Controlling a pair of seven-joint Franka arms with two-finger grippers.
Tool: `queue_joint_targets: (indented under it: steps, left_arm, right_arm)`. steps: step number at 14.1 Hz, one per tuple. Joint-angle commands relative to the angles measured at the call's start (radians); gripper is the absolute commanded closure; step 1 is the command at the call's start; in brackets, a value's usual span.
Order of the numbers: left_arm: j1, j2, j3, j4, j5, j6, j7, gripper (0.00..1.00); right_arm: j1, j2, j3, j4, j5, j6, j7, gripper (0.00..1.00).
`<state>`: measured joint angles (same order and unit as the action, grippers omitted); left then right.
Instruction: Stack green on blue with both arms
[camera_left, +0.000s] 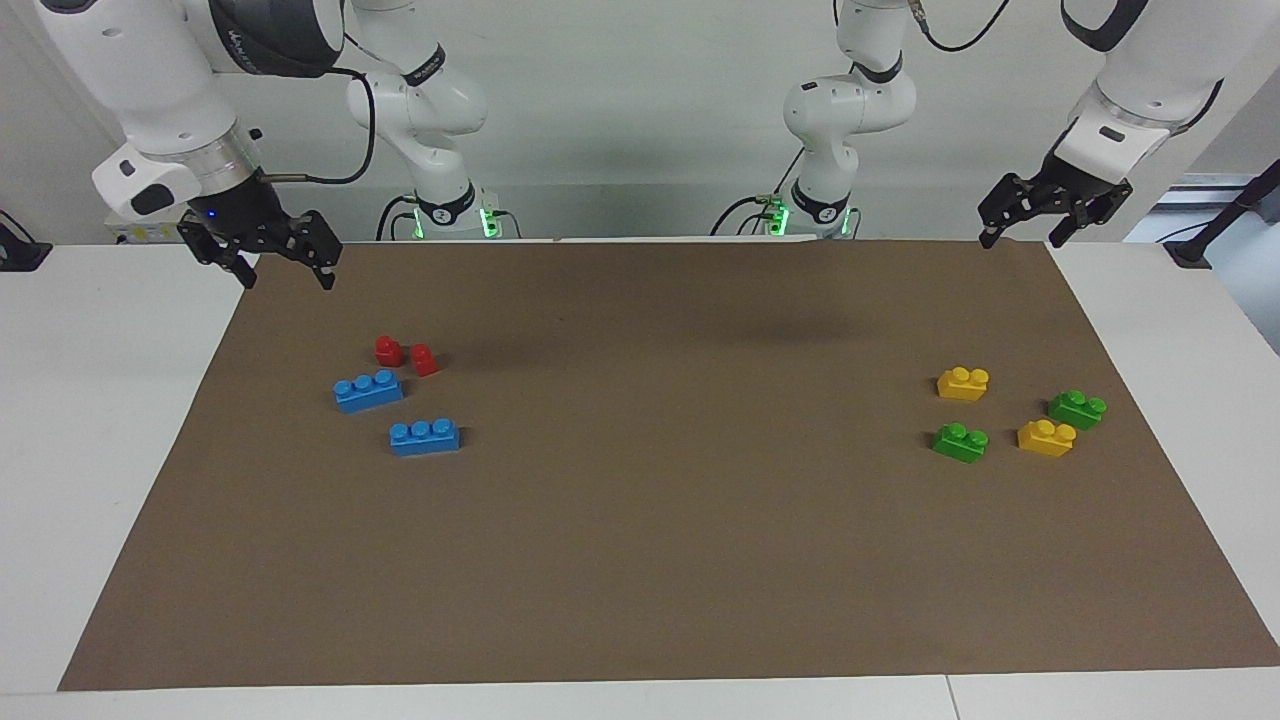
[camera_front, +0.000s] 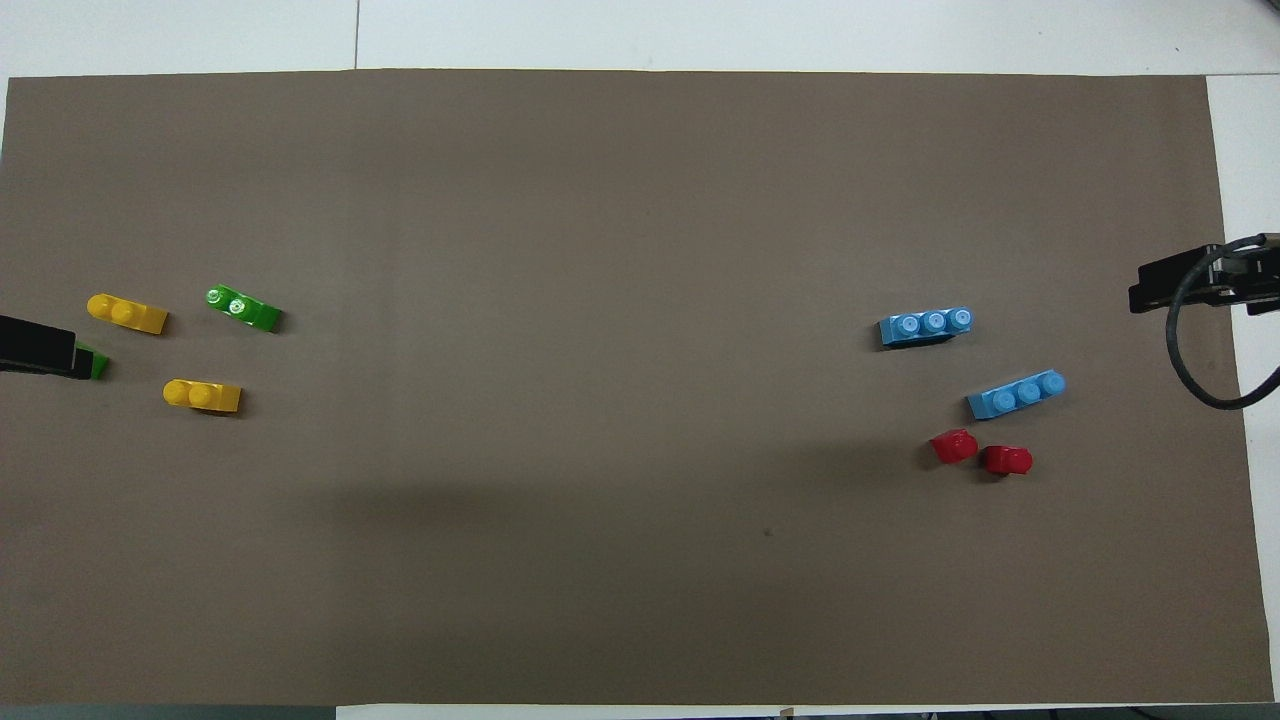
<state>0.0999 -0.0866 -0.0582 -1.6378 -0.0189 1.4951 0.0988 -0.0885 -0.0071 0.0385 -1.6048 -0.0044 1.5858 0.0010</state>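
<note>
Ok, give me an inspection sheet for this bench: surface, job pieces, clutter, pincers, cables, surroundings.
Surface: brown mat on a white table.
Job's things: two green bricks toward the left arm's end; two blue bricks toward the right arm's end; none stacked.
Clutter: two yellow bricks among the green; two red pieces beside the blue.
Grippers: left pincer and right pincer open, empty, raised over the mat's short ends.
Cables: black cables along the arms, none on the mat.
Surroundings: two more white robot arms behind the mat.

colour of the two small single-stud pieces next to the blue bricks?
Red: two small red plastic pieces beside the blue three-stud bricks. Clearest in the facing view.
</note>
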Motion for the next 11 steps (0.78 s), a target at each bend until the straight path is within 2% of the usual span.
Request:
queue_joint_targets:
  steps: [1,5,7,11]
  left_arm:
    - [0.004,0.011,-0.003,0.021,0.017,-0.001,0.019,0.00]
    - [0.004,0.011,-0.003,0.021,0.017,0.005,0.019,0.00]
    - [0.004,0.011,-0.003,0.019,0.017,0.007,0.018,0.00]
    - [0.004,0.008,-0.003,0.012,0.017,0.007,0.013,0.00]
  right_arm:
    - [-0.008,-0.010,0.006,-0.012,-0.016,-0.001,-0.022,0.00]
    - [-0.011,-0.010,0.006,-0.012,-0.016,0.003,-0.010,0.00]
    - [-0.002,-0.010,0.006,-0.027,-0.014,0.048,0.041,0.00]
    - [0.001,0.022,0.009,-0.064,0.023,0.132,0.519,0.00]
